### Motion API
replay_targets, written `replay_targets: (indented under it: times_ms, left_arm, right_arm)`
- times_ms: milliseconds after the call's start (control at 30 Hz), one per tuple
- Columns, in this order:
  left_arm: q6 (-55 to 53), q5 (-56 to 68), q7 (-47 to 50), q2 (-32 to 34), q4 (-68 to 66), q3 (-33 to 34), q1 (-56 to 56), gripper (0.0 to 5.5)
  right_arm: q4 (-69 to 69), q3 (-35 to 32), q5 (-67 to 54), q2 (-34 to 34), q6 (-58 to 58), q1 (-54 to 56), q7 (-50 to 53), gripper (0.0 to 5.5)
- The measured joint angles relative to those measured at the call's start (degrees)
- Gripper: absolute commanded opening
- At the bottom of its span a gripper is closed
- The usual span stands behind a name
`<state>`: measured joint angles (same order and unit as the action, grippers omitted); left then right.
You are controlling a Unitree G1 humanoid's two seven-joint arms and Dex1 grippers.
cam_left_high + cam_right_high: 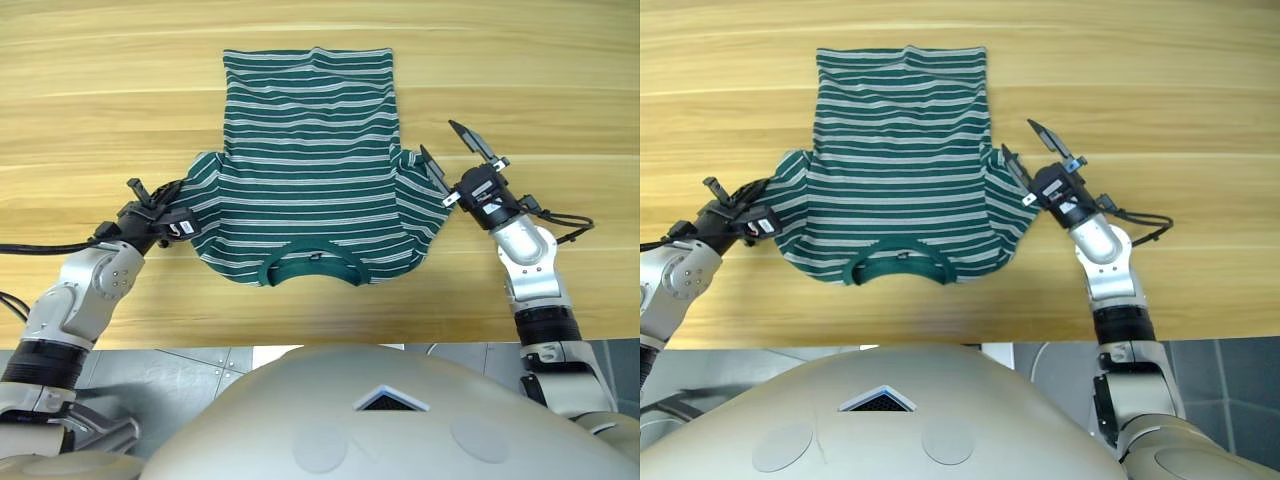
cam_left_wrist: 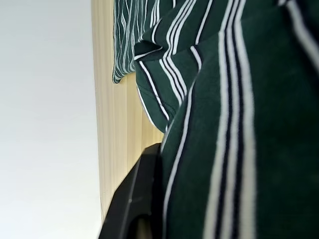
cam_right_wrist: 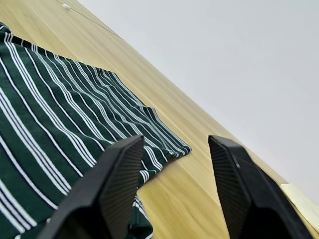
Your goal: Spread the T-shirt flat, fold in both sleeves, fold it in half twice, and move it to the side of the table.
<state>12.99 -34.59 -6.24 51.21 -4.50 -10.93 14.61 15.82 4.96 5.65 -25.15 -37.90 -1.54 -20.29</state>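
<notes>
Wood table (image 1: pixel 100 80) w/ striped T-shirt (image 1: pixel 310 170), grey floor (image 1: pixel 200 360) below.

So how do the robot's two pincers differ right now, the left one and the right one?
The left pincer is pushed into the T-shirt's left sleeve, with cloth bunched against it. The right pincer sits beside the right sleeve, plainly open, with nothing in it. The left pincer points inward at the shirt, while the right pincer points toward the far side of the table. Both are black and flank the shirt.
</notes>
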Motion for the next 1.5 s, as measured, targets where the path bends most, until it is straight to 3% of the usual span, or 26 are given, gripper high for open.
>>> replay_targets:
  times_ms: [900, 1200, 1500]
  left_arm:
    - [11.3, 1.0, 6.9, -12.0, -1.4, -2.0, -3.2, 0.02]
    - [13.5, 1.0, 6.4, -12.1, -2.3, -3.8, -4.4, 0.02]
    - [19.3, 7.8, 2.9, -13.7, -6.3, -6.7, -5.2, 1.53]
  right_arm:
    - [0.2, -0.1, -0.1, -0.1, -0.5, -0.3, 0.0, 2.38]
    - [0.4, 0.2, -0.1, 0.4, -0.9, -0.3, 0.0, 2.38]
    - [0.3, 0.2, -0.1, 0.5, -0.9, -0.2, -0.8, 2.38]
